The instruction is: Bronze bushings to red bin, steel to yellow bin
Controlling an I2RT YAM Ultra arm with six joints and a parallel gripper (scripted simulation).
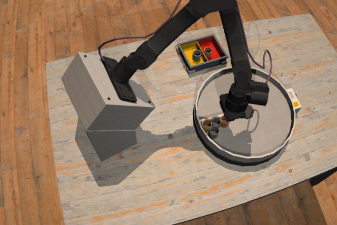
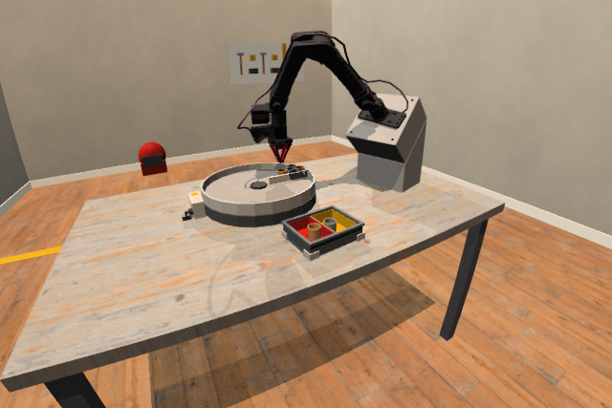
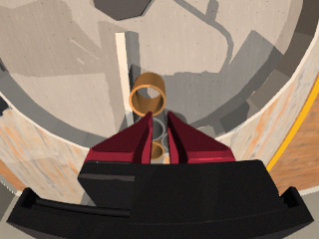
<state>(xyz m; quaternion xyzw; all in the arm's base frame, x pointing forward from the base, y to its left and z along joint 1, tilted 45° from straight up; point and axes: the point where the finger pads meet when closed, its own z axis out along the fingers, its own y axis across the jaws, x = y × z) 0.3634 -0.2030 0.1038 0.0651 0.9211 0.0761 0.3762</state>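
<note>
Several bushings stand in a cluster at the left rim of the grey turntable (image 1: 246, 113): a bronze bushing (image 1: 206, 125), a steel bushing (image 1: 216, 121), a second steel bushing (image 1: 214, 131) and a second bronze bushing (image 1: 224, 121). My gripper (image 1: 227, 117) hovers just above this cluster, pointing down, with its red fingers nearly together and nothing between them. In the wrist view one bronze bushing (image 3: 148, 96) stands just past the fingertips, and other bushings show through the narrow gap, below the fingers. The side view shows the fingertips (image 2: 280, 159) above the bushings (image 2: 292, 169).
The divided bin stands behind the turntable. Its yellow half (image 1: 191, 54) holds a steel bushing (image 1: 196, 54) and its red half (image 1: 210, 48) holds a bronze bushing (image 1: 208, 51). A thin white bar (image 3: 122, 70) lies on the turntable beside the cluster. The grey arm pedestal (image 1: 100, 91) stands at the left.
</note>
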